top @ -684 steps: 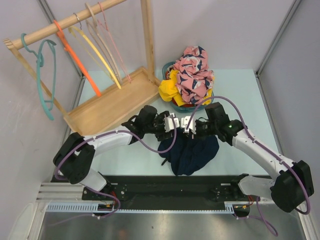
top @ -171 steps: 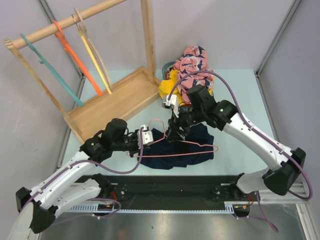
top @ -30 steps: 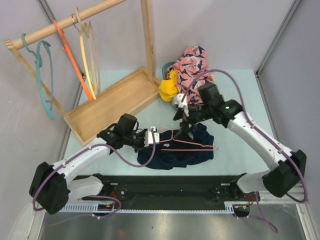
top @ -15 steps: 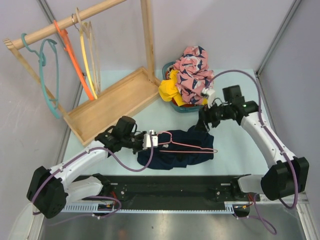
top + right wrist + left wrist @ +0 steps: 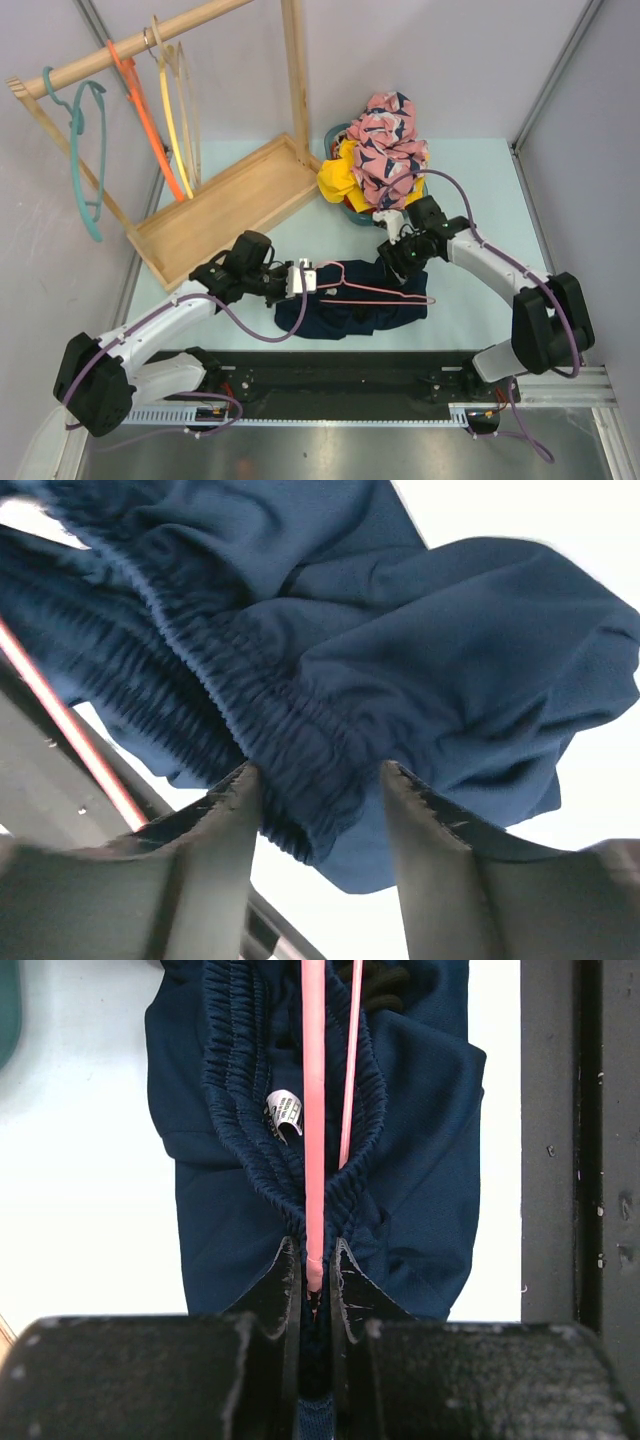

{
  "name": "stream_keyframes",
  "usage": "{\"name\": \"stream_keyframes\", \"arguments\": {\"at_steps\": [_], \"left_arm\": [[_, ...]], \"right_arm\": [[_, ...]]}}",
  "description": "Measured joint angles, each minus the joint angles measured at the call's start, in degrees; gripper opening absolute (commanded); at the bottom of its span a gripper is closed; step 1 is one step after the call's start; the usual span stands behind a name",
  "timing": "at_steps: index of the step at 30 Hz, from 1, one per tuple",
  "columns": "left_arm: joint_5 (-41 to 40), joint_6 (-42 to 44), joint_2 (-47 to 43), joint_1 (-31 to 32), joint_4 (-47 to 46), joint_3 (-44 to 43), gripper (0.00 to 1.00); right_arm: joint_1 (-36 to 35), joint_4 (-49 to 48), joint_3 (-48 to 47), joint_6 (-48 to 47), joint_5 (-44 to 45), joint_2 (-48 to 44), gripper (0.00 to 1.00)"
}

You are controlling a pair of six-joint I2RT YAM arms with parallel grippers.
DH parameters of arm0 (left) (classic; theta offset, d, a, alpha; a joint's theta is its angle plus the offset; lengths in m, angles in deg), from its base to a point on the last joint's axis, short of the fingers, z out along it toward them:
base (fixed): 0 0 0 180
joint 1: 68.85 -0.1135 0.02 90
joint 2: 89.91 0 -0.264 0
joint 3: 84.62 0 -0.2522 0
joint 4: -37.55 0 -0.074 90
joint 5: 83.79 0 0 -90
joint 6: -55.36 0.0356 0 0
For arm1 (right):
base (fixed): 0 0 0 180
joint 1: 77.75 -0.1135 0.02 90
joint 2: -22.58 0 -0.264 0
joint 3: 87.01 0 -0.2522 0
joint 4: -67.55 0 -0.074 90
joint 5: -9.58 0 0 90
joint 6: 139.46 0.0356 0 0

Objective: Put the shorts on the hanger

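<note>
The dark navy shorts (image 5: 350, 312) lie crumpled on the table in front of the arms. The thin pale-pink hanger (image 5: 385, 293) lies across them, one bar running into the elastic waistband opening (image 5: 250, 1110). My left gripper (image 5: 304, 278) sits at the shorts' left end, shut on the hanger's (image 5: 313, 1110) end; its fingers (image 5: 285, 1270) pinch the pink wire. My right gripper (image 5: 394, 257) is at the shorts' upper right edge. Its jaws (image 5: 320, 772) stand partly apart, straddling a fold of the waistband (image 5: 290, 740) that fills most of the gap.
A basket (image 5: 336, 131) heaped with a pink floral garment (image 5: 388, 135) and a yellow one (image 5: 338, 175) stands just behind the right gripper. A wooden rack and tray (image 5: 215, 205) at the back left carries orange (image 5: 145, 110), yellow (image 5: 170, 110) and teal (image 5: 90, 150) hangers. A black rail (image 5: 350, 365) runs along the near edge.
The right gripper came back left and down to the shorts' upper right edge, and its jaws narrowed around the waistband. The left gripper and hanger stayed put.
</note>
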Motion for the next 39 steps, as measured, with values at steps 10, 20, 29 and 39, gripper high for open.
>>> {"name": "stream_keyframes", "arguments": {"at_steps": [10, 20, 29, 39], "left_arm": [[-1.18, -1.73, -2.05, -1.75, -0.31, 0.31, 0.0], [0.42, -0.13, -4.68, -9.51, -1.27, 0.61, 0.0], [-0.35, 1.01, -0.17, -9.53, -1.14, 0.04, 0.0], [-7.87, 1.77, 4.57, -4.92, -1.31, -3.1, 0.0]], "right_arm": [[3.91, -1.38, 2.51, -0.46, 1.79, 0.96, 0.0], [15.47, 2.36, 2.78, -4.5, -3.17, -7.39, 0.0], [18.75, 7.34, 2.99, -8.92, -5.42, -12.87, 0.0], [13.03, 8.74, -0.39, -9.68, -1.88, -15.02, 0.0]]}}
